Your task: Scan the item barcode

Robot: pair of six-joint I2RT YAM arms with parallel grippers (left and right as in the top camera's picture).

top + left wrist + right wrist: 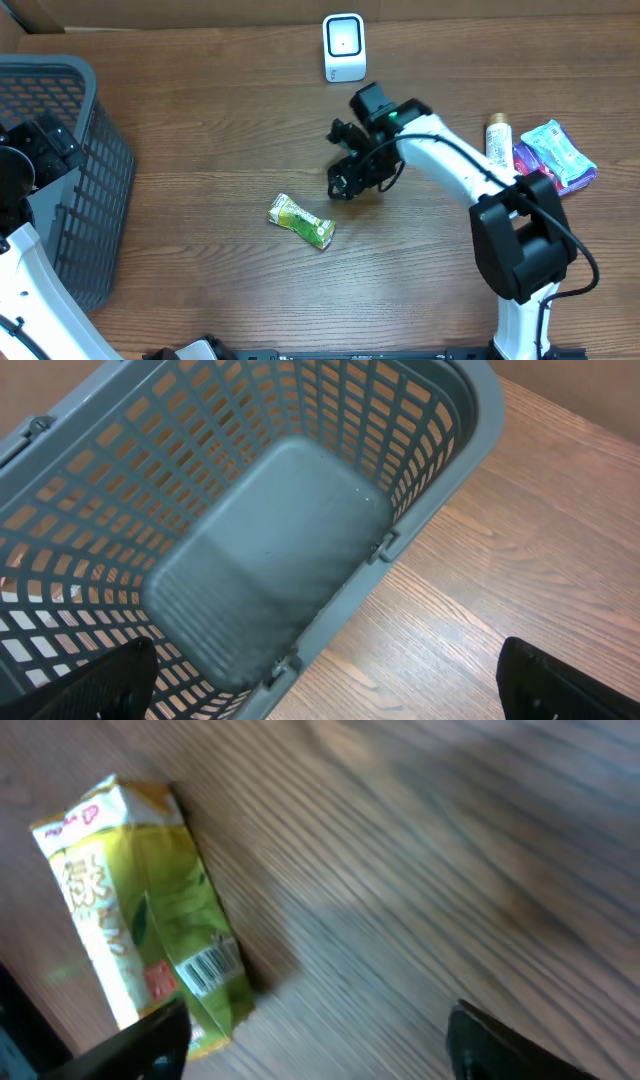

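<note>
A green and yellow packet (300, 221) lies flat on the wooden table, left of centre. In the right wrist view the same packet (140, 920) lies at the left with its barcode (210, 966) facing up. My right gripper (346, 180) hovers just right of the packet, open, with nothing between its fingers (130, 1042). The white scanner (343, 47) stands upright at the back of the table. My left gripper (330, 690) hangs open over the edge of the grey basket (270, 550), holding nothing.
The grey mesh basket (70, 180) fills the left side of the table. A small bottle (497, 140) and blue and purple packets (556, 155) lie at the right. A cardboard wall runs along the back edge.
</note>
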